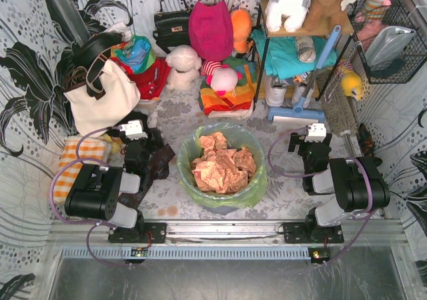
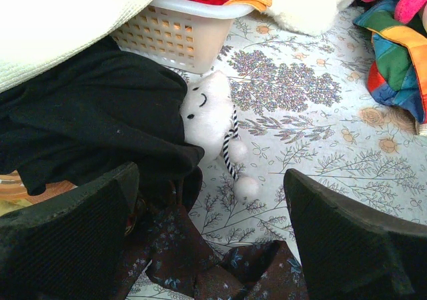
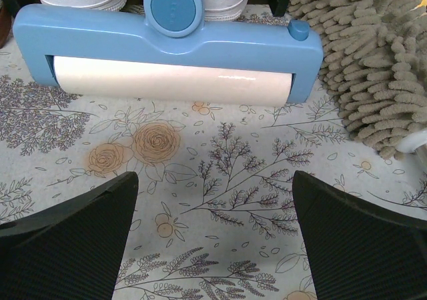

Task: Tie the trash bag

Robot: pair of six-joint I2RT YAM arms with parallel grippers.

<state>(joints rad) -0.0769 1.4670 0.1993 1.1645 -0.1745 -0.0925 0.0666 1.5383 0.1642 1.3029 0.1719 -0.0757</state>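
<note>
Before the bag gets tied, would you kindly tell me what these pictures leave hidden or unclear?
- Trash bag, top view: crumpled paper fills it and hides its inside and bottom. Any loose edges to tie are too small to make out. Neither wrist view shows it.
- White plush toy, left wrist view: black cloth covers one side.
- Blue roller, right wrist view: the top edge cuts off its handle.

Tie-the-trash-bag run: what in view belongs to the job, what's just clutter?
Job:
- trash bag
- crumpled paper inside it
- left gripper, open
- right gripper, open

Clutter:
- tote bag
- black handbag
- white plush toy
- basket
- blue roller
- beige mop head
</note>
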